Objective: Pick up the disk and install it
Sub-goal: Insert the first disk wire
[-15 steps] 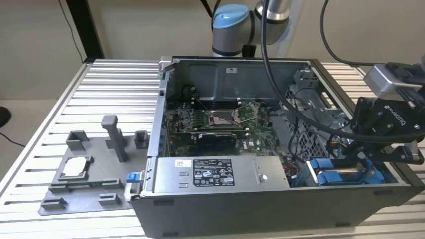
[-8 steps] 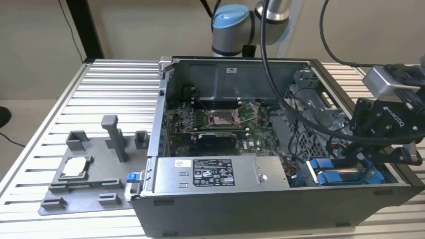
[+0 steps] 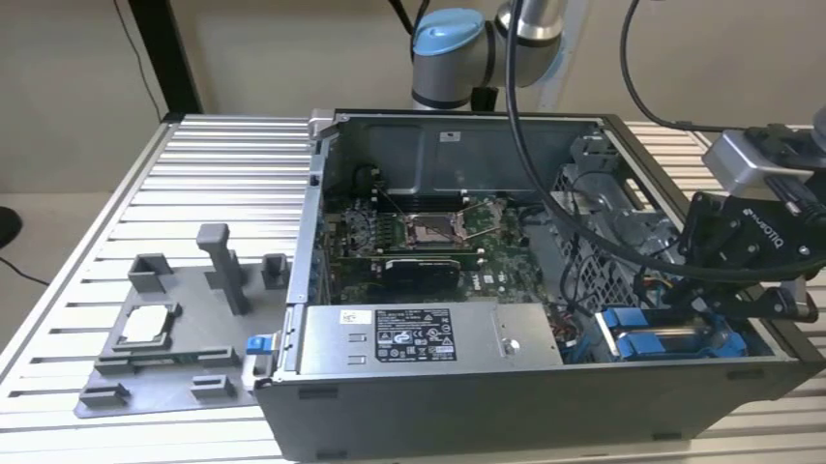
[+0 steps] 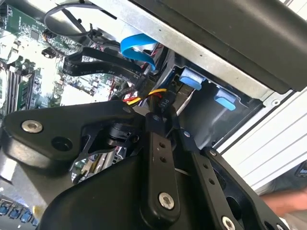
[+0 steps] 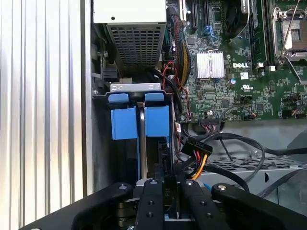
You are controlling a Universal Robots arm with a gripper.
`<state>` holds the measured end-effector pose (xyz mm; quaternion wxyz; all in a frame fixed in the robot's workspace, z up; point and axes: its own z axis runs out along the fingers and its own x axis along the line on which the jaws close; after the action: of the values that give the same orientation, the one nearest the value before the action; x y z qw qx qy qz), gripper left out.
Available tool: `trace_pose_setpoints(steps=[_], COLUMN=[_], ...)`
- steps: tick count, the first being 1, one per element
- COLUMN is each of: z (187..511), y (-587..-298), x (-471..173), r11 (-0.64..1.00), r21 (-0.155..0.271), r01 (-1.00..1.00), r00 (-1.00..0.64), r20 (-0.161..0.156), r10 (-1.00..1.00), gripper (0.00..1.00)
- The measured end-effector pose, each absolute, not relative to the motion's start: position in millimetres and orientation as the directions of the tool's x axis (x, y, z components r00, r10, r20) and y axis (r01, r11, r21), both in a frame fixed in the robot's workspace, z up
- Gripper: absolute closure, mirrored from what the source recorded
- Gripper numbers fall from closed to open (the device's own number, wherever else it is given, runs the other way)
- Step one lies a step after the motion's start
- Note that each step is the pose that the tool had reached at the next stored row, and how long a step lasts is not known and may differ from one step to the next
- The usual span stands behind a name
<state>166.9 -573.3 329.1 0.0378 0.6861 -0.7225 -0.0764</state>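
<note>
I had the gripper (image 5: 165,191) at the frame's bottom centre in the first wrist view, fingers nearly together; couldn't tell if they held anything. Disk (image 5: 144,139) sat edge-on straight ahead between blue carriers (image 5: 123,122), long axis in line with the fingers

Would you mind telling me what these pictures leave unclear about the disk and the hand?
- Disk: in the first wrist view it shows edge-on between blue rails in the drive bay; whether it is fully seated is hidden.
- Hand: both wrist views show its black linkage; the fingertips are masked by it, so its hold is unclear.
- Exterior view: the gripper's fingers cover only the bay's right end.
</note>
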Motion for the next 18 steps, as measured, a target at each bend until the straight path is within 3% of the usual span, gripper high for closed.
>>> trace_pose_setpoints(steps=[18], z=[357.8], y=[-573.3], x=[165.4], r11=[0.047], r21=[0.162], r01=[-0.986], r00=[-0.056], r20=[-0.051], r10=[-0.997], gripper=[1.0])
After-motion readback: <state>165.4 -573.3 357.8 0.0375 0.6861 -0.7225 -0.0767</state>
